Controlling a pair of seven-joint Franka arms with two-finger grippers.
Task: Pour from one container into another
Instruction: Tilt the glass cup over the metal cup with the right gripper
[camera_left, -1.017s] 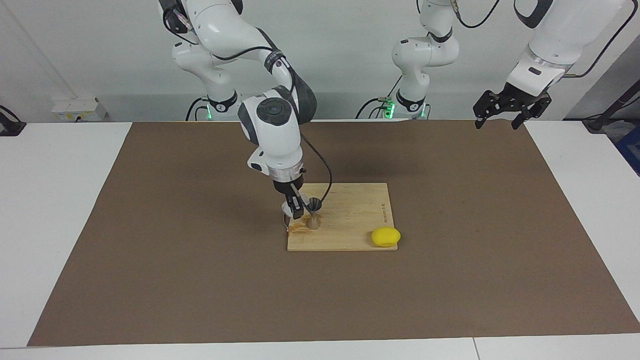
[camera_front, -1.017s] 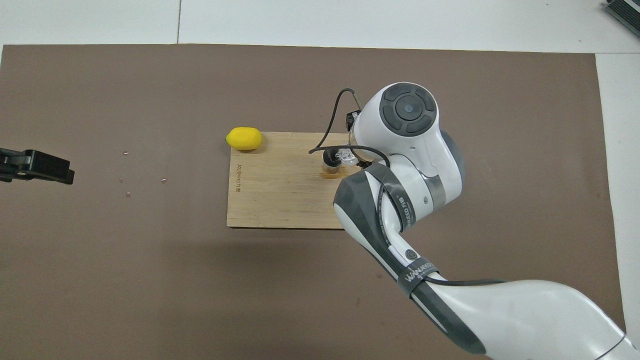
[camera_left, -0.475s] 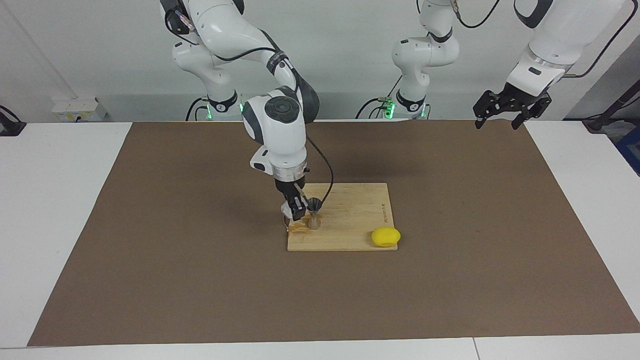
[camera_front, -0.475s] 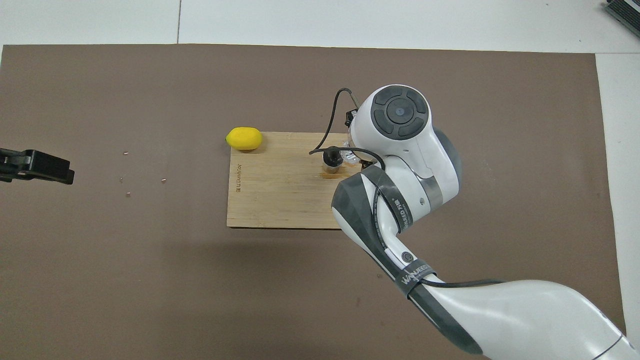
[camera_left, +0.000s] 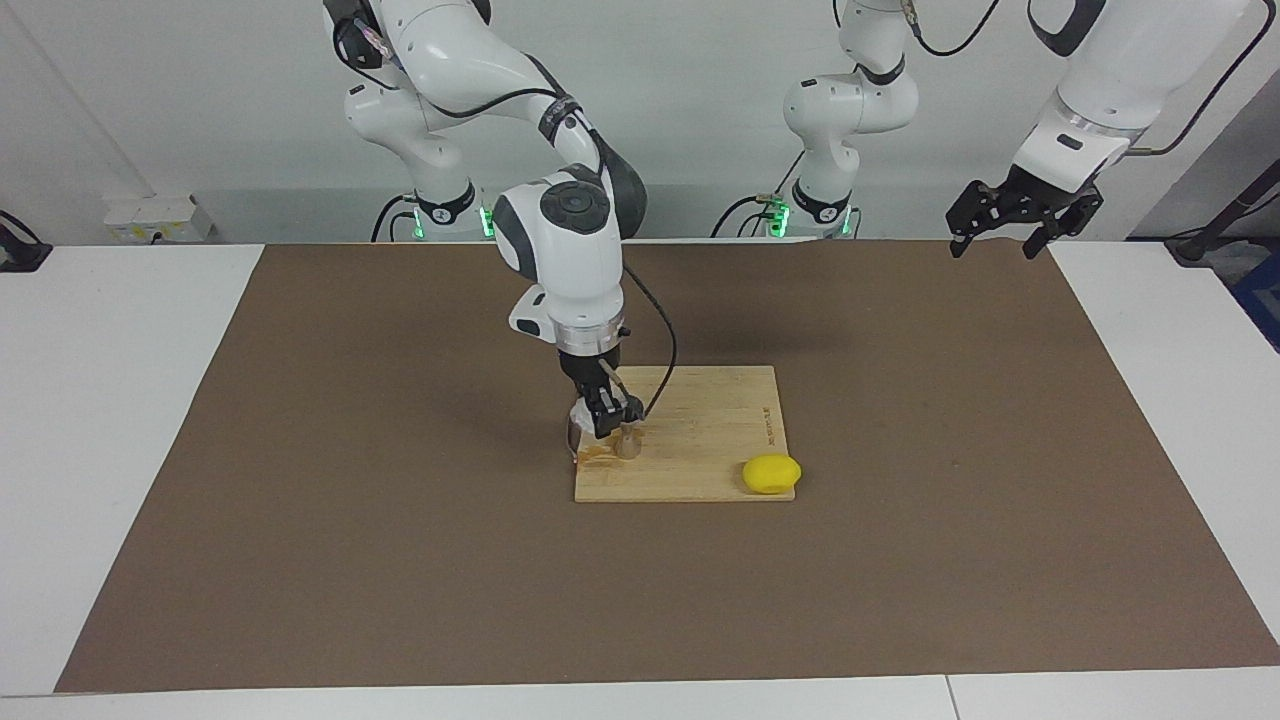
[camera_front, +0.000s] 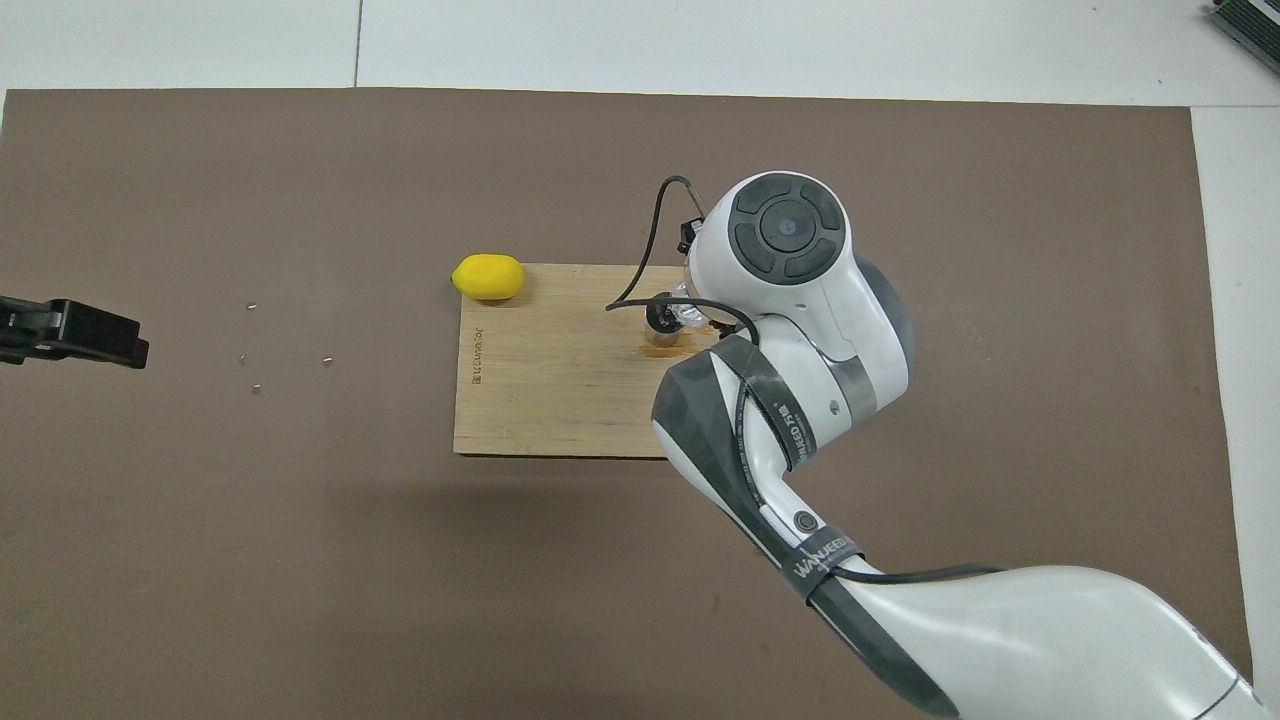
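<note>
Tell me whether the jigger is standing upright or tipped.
Upright: the jigger stands on the cutting board, base down.

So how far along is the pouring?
Picking up looks done: the right gripper holds the glass cup at the metal jigger on the cutting board. Pouring seems underway; setting the cup down remains. The left gripper waits, open.
</note>
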